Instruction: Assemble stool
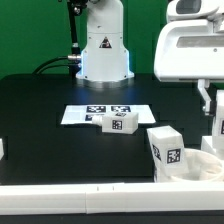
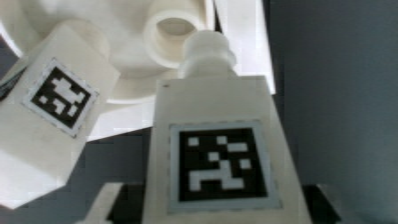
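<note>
My gripper (image 2: 217,200) is shut on a white stool leg (image 2: 222,150) with a black-and-white tag, one finger on each side. The leg's narrow end points at a round socket in the white seat (image 2: 175,28). A second tagged leg (image 2: 54,100) stands against the seat beside it. In the exterior view the gripper (image 1: 212,105) hangs at the right edge with the held leg (image 1: 219,130) over the seat (image 1: 200,168). The second leg (image 1: 167,148) stands at the seat's near edge. A third leg (image 1: 120,123) lies further back.
The marker board (image 1: 85,113) lies flat mid-table, with the third leg lying just in front of it. A long white rail (image 1: 90,198) runs along the front edge. The robot base (image 1: 105,50) stands at the back. A small white piece (image 1: 2,148) sits at the left edge.
</note>
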Action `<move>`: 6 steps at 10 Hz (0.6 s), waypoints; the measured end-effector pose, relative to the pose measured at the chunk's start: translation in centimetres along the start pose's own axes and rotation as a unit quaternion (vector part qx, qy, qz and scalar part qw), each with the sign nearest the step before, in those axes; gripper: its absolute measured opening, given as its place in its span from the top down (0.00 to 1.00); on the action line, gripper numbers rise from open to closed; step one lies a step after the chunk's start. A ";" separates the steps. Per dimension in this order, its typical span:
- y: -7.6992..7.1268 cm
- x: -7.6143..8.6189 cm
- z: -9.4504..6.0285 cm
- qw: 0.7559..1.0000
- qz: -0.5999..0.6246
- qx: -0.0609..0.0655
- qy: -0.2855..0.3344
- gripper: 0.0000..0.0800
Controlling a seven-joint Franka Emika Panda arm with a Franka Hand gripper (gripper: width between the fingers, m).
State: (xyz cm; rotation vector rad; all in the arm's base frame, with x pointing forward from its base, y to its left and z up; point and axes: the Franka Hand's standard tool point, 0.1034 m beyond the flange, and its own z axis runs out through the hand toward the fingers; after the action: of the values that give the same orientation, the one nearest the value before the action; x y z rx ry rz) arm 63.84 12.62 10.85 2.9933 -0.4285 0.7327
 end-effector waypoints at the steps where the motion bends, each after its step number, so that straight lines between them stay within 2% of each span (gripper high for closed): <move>1: 0.3 0.3 0.3 1.000 -0.006 0.002 0.013 0.58; 3: 0.6 0.2 1.2 1.000 -0.012 0.002 0.023 0.58; 6: 0.7 0.2 1.4 0.999 -0.015 0.003 0.030 0.58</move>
State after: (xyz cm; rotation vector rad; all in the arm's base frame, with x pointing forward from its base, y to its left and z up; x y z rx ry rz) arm 64.42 11.78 9.63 2.9679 -0.3770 0.8198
